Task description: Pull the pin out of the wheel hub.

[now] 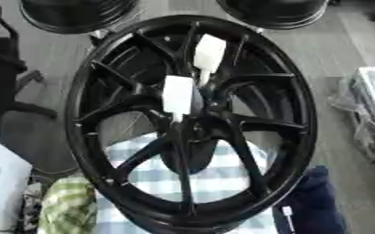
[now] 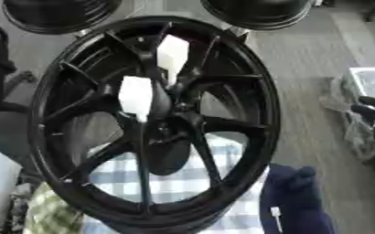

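A large black spoked wheel (image 1: pixel 103 59) fills the middle of both views, tilted toward me. Its hub (image 1: pixel 197 114) sits at the centre where the spokes meet. Two white block-shaped pins stick out of the hub area: one (image 1: pixel 177 94) just left of centre, the other (image 1: pixel 209 52) higher and to the right, each narrowing to a thin stem at its lower end. Part of my black right hand (image 2: pixel 373 112) shows at the right edge of the right eye view, well away from the wheel and touching nothing of it. My left hand shows in no view.
Two more black wheels (image 1: pixel 75 13) (image 1: pixel 275 11) lie at the top. A blue-and-white checked cloth (image 1: pixel 215 178) lies under the wheel, a green checked cloth (image 1: pixel 66 205) lower left, a dark blue object (image 1: pixel 315 201) lower right. Clear plastic and a white box (image 1: pixel 371 105) sit at right.
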Robot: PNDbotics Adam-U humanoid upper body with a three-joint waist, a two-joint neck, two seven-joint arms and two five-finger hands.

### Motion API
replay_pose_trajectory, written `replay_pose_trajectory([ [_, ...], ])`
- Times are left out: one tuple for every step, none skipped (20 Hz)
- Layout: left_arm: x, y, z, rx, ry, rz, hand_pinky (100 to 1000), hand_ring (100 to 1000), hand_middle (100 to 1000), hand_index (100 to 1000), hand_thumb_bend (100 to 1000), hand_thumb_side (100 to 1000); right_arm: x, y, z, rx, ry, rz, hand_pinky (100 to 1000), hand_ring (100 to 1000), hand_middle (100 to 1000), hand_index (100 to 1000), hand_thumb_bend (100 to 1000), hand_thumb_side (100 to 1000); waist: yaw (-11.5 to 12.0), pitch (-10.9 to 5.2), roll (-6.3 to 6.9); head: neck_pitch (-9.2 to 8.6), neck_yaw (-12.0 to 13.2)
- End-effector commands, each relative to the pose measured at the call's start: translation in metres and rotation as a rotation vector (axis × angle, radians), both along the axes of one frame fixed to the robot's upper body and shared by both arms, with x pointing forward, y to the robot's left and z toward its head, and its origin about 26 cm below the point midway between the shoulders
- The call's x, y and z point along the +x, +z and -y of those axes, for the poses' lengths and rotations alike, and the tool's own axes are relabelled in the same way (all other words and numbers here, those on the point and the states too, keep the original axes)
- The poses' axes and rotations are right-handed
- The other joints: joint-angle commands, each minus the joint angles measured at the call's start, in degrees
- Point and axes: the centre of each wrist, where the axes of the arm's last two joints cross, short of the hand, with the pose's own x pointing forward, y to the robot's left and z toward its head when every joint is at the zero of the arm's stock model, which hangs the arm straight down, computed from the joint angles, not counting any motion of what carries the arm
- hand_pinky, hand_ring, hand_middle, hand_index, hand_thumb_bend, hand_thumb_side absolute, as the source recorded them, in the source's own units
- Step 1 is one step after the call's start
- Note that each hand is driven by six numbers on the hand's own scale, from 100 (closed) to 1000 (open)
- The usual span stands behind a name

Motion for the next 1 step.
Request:
replay_pose_trajectory([
  [-0.0025, 0.0098, -0.0022, 0.024, 0.001, 0.040, 734, 758, 659, 735, 100, 827, 0.0004, 0.0075, 0.0010, -0.018, 0.009, 0.017, 991, 768, 721, 883, 100, 670, 0.00, -0.87, 0.14, 0.33, 0.16],
])
